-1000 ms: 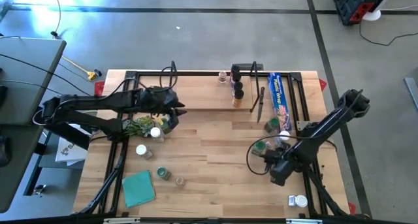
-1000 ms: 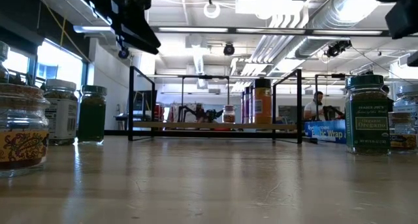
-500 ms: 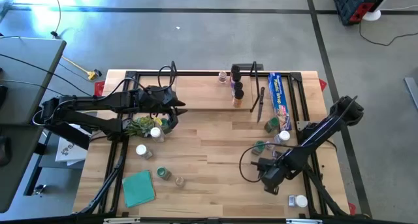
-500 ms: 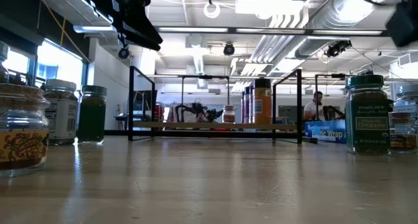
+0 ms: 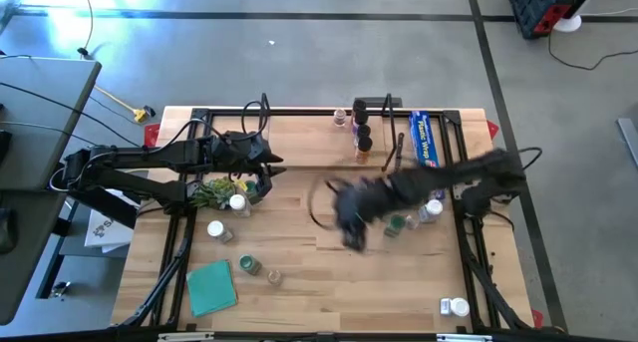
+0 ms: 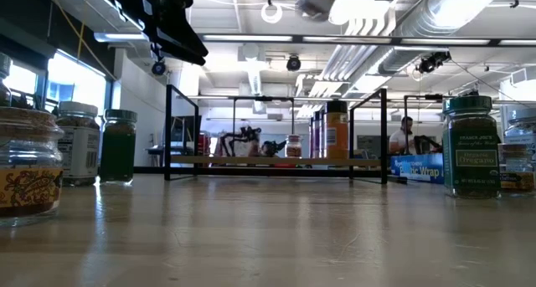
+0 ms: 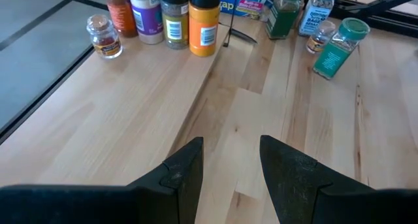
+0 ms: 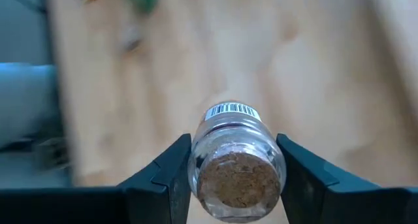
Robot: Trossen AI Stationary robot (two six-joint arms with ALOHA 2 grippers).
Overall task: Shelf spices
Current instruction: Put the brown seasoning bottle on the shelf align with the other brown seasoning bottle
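The tabletop (image 5: 299,232) of pale wood carries everything, and across its far side stands the shelf (image 5: 309,148), a low light board between thin black end frames. A short row of jars already stands at the shelf's right end, next to the long blue wrap box (image 5: 426,141). The rest of the spices are scattered: a cluster near the left arm, a few near the flat teal square (image 5: 211,287), and a small group on the right.

The right arm reaches toward the middle of the tabletop, blurred in the high view. Its right pincer (image 8: 233,160) is clamped on a clear jar (image 8: 234,152), one finger on each side of the round body, the jar's end facing the wrist camera and filled with brownish powder. The jar sits squarely between the fingers, lifted clear of the wood, short of the shelf.

I judge it light and rigid, probably glass or hard plastic, so smooth and liable to slip or twist if squeezed off-centre; the body mid-height is the sound place to hold.

The left pincer (image 7: 228,165) hovers over the shelf's left part with its fingers apart and nothing between them.
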